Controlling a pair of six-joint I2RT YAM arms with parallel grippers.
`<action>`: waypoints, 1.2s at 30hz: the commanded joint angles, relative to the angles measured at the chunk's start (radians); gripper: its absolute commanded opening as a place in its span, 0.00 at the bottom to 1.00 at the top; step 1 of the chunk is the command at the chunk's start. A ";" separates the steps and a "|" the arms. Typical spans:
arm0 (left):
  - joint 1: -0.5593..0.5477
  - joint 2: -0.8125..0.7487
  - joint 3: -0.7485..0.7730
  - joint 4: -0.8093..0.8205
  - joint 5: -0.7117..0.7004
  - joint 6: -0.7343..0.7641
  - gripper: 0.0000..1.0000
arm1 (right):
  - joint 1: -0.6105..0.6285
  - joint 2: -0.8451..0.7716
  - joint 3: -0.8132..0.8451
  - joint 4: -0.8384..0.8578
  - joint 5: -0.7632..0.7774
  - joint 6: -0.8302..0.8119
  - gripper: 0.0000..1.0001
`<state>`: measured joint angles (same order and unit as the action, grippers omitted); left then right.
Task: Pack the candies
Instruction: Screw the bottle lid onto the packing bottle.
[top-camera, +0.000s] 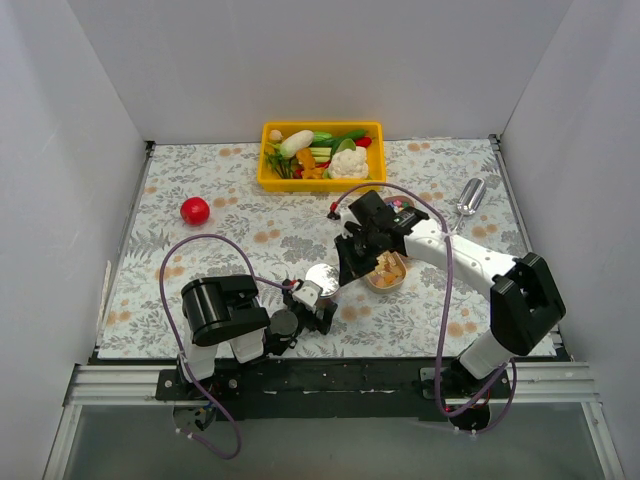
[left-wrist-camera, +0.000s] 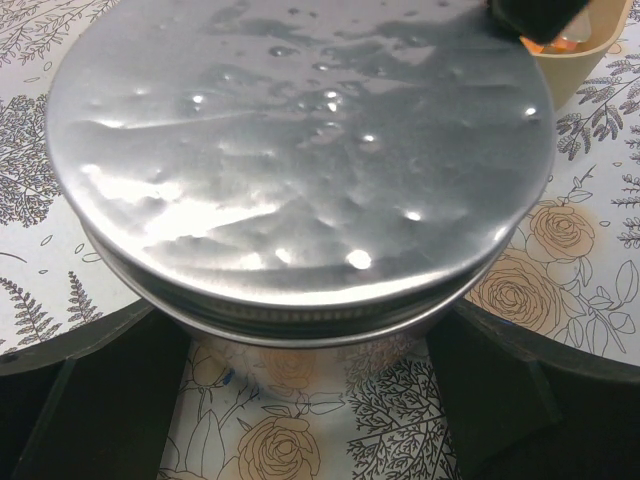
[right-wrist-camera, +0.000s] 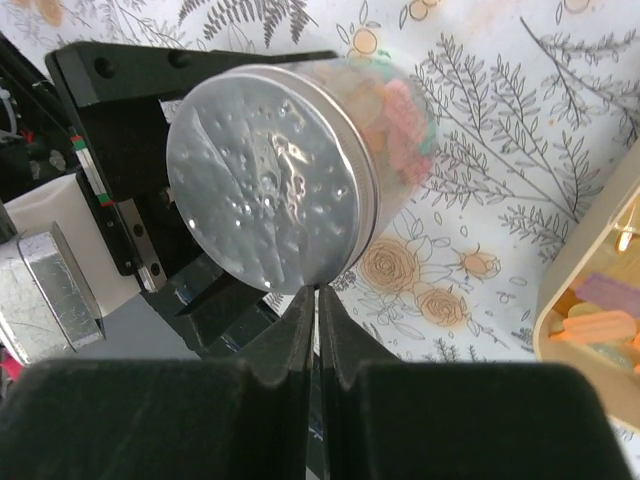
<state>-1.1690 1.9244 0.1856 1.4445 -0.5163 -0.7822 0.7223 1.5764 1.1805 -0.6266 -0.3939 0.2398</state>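
Note:
A clear jar (top-camera: 322, 280) with a silver lid (left-wrist-camera: 300, 150) stands upright in my left gripper (top-camera: 310, 298), whose black fingers (left-wrist-camera: 500, 390) are shut on its sides. Pastel candies (right-wrist-camera: 400, 105) show through the jar's wall. My right gripper (right-wrist-camera: 318, 292) is shut and empty, its tips touching the lower rim of the lid (right-wrist-camera: 270, 180); in the top view it (top-camera: 348, 268) hangs just right of the jar. A tan bowl (top-camera: 386, 285) with orange-tan candies (right-wrist-camera: 600, 322) stands right of the jar.
A yellow bin (top-camera: 268, 182) of toy vegetables stands at the back centre. A red ball (top-camera: 195, 210) lies at the left. A small dish with coloured bits (top-camera: 401, 204) sits behind the right arm, and a metal scoop (top-camera: 470, 194) lies at the back right.

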 joint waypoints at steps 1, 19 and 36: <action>0.005 0.091 -0.044 0.195 0.027 -0.026 0.80 | 0.040 -0.045 0.030 -0.105 0.111 0.044 0.14; 0.005 0.088 -0.064 0.206 0.024 -0.031 0.80 | -0.018 0.188 0.274 -0.087 -0.042 -0.131 0.46; 0.005 0.097 -0.061 0.212 0.025 -0.037 0.80 | 0.045 0.157 0.174 -0.070 0.053 -0.151 0.71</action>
<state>-1.1694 1.9251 0.1848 1.4445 -0.5171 -0.7834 0.7406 1.7405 1.3441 -0.7017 -0.3878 0.1020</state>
